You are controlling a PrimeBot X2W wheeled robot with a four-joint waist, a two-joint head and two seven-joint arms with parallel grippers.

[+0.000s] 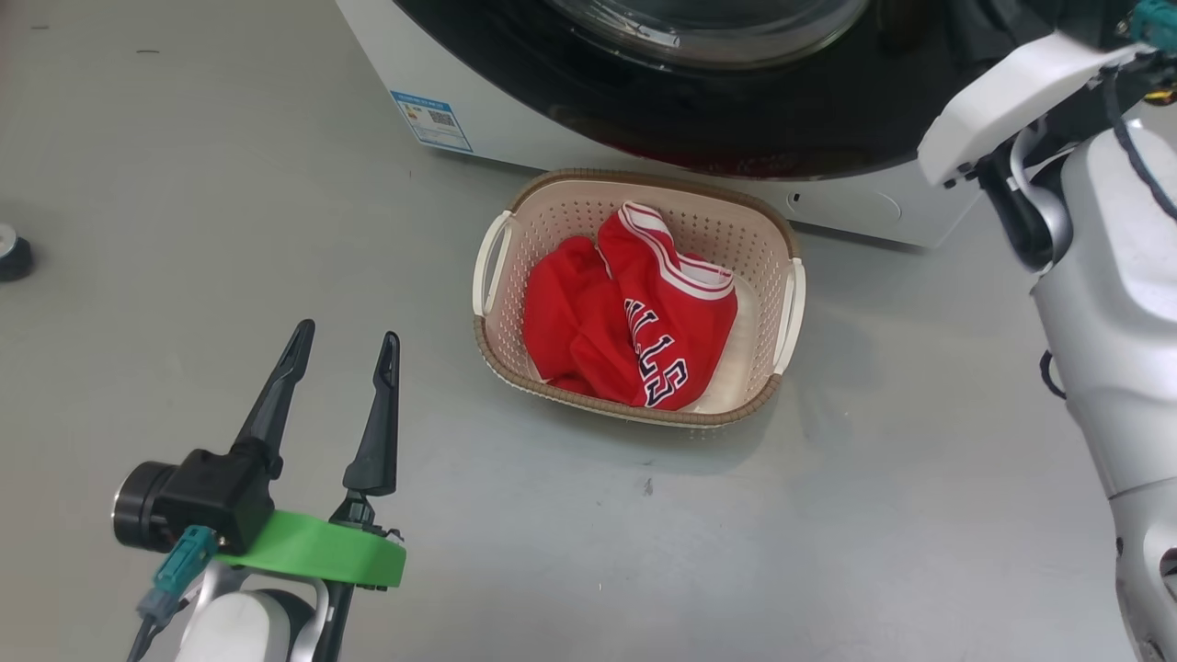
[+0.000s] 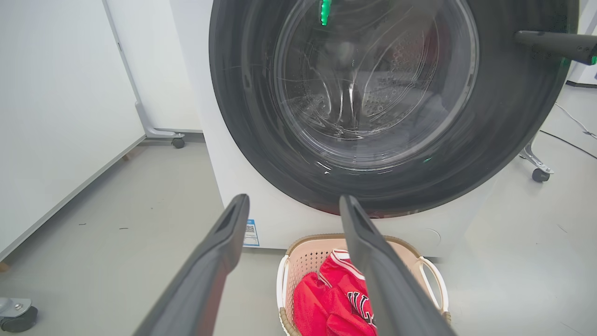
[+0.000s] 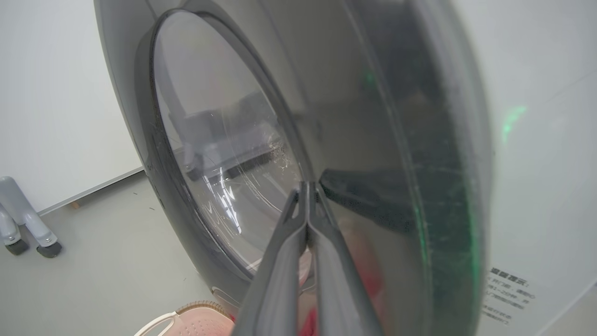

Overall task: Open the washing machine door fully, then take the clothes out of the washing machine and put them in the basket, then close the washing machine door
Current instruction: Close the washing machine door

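Grey floor (image 1: 828, 552) bears the basket (image 1: 552, 216); left gripper (image 1: 348, 331) spread, right gripper (image 3: 306, 186) pressed together.

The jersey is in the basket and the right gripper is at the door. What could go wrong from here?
1. The shut right gripper seems to touch the door on its glossy ring with thin tips; they may slip or scratch it.
2. I cannot tell if the door is latched; it may swing open.
3. The basket stands close under the door, so the gripper may knock it when it withdraws.
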